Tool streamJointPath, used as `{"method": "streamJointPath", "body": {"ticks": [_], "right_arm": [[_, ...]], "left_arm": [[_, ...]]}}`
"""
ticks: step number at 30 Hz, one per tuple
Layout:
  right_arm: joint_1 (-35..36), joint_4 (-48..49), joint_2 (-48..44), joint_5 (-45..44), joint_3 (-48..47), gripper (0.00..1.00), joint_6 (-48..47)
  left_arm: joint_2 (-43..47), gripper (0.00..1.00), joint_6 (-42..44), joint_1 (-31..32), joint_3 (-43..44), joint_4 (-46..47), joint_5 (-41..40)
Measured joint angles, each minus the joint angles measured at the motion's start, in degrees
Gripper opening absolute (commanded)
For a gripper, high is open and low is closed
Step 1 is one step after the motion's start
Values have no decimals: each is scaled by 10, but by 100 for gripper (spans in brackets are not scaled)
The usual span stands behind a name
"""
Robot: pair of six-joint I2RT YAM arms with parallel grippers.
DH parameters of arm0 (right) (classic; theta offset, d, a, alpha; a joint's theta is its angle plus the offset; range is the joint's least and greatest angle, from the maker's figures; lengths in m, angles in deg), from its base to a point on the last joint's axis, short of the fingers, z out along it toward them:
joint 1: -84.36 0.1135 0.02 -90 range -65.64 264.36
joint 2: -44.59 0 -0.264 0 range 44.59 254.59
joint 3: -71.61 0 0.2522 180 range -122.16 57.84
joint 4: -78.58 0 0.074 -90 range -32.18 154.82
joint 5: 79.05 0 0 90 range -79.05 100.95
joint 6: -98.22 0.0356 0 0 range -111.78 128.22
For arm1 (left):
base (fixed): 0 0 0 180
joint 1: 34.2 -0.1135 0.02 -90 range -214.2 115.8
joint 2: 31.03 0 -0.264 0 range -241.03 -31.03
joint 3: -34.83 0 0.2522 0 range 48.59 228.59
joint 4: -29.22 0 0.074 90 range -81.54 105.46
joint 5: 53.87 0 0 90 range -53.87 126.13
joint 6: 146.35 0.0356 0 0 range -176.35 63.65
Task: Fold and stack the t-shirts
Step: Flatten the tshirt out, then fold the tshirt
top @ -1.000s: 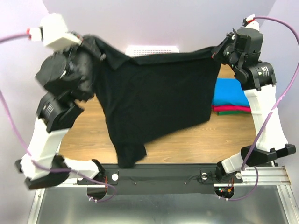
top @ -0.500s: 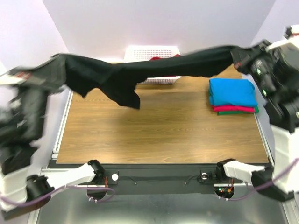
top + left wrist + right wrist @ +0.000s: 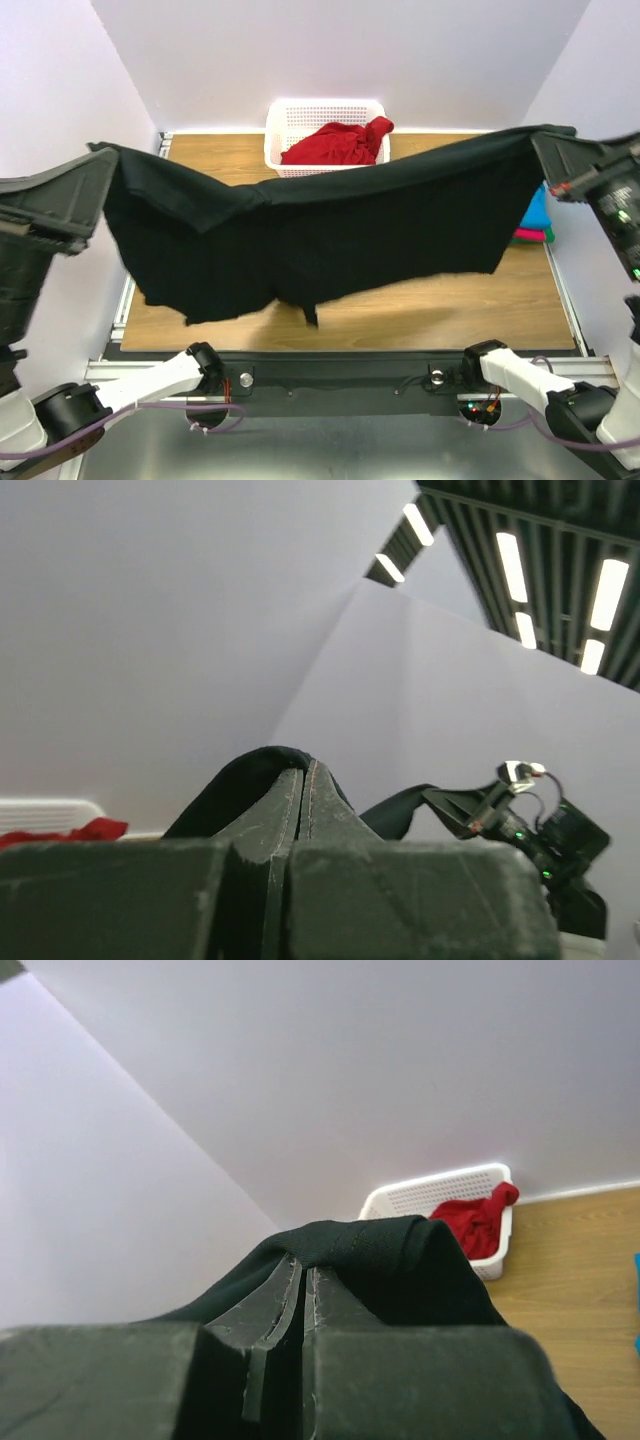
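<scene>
Matt black cloth t-shirt [image 3: 330, 230], white plastic lattice basket [image 3: 273, 135], smooth wood-grain table [image 3: 420, 312]

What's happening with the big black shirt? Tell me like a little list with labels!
Black t-shirt: stretched wide in the air above the table, bottom edge hanging loose
Left fingers: shut on one end of the black t-shirt
Right fingers: shut on the other end
Red t-shirt: crumpled in the white basket at the back
Folded t-shirts: stacked at the table's right side, mostly hidden behind the black one
</scene>
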Motion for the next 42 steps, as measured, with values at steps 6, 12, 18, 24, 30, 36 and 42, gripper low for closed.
{"method": "streamJointPath", "body": {"ticks": [6,12,18,24,30,36,42], "right_arm": [[0,-12,-34,12,-20,1,12],[0,-11,-41,-19,56,0,13],[0,42,7,-66,259,1,17],[0,115,129,-106,405,1,23],[-13,181,293,-129,415,1,22],[-49,215,416,-118,382,1,18],[-66,234,488,-108,325,1,2]], "left_arm": [[-6,0,-13,0,46,1,38],[-6,0,4,0,-21,10,-69],[-31,0,42,-14,-196,71,-225],[-171,0,26,-200,-359,167,-152],[-357,0,15,-315,-463,226,-17],[-432,0,15,-349,-462,294,55],[-442,0,15,-360,-459,341,83]]}}
